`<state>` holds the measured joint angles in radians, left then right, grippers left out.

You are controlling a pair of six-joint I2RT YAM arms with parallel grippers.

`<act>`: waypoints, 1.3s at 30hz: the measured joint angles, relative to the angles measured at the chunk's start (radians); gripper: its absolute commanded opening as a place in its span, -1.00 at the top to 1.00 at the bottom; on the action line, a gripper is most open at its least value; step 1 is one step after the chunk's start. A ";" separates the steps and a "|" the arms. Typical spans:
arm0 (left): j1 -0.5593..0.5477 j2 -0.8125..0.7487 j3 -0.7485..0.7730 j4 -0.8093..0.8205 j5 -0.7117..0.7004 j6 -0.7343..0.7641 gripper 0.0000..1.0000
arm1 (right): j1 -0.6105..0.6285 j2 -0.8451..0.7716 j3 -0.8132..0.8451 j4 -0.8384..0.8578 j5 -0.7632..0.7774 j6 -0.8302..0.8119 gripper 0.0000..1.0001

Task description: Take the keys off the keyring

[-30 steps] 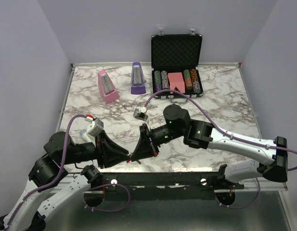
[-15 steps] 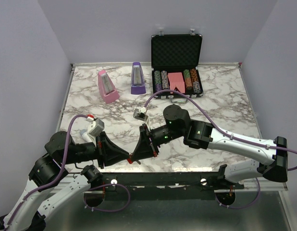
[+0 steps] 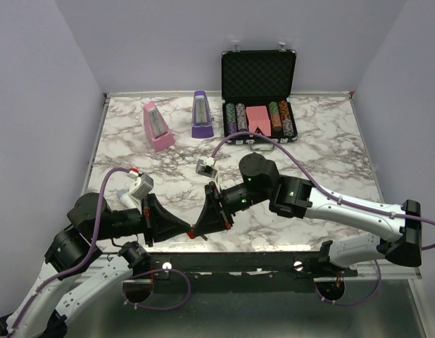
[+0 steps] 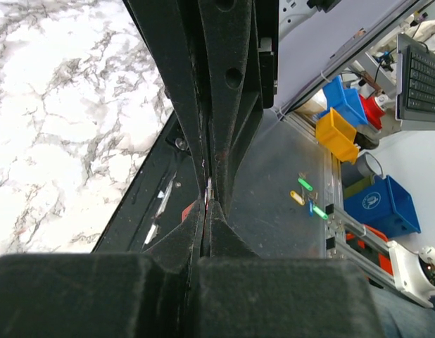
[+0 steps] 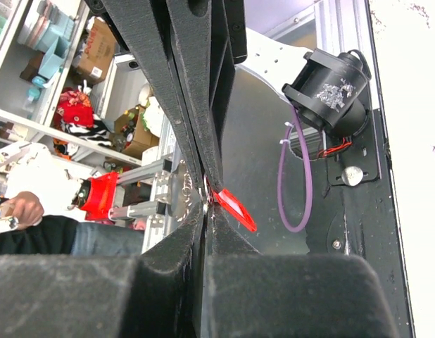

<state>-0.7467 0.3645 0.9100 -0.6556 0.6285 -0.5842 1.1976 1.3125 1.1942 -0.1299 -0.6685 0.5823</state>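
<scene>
Pull-apart step, I reckon: right gripper (image 3: 197, 226) is pinching the red keyring (image 5: 235, 210), left gripper (image 3: 187, 230) is clamping what looks like a key (image 4: 208, 189). Next needs sliding it free.

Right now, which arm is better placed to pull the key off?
Left, probably: the left gripper has its jaws shut on the silvery key, while the right gripper pins the red keyring and can anchor.

You see the red keyring (image 5: 235, 208) tilted above the near edge of the table (image 3: 330, 141); the keys (image 4: 208, 189), probably that silvery sliver, adjoin it.
</scene>
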 measured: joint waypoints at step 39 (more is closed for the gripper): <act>0.000 -0.130 -0.180 0.366 -0.269 -0.330 1.00 | 0.001 -0.192 -0.159 0.346 0.346 0.131 0.00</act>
<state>-0.7467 0.2348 0.7296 -0.2893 0.3592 -0.9138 1.1988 1.1210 1.0355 0.2165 -0.3229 0.7136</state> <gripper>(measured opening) 0.008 0.479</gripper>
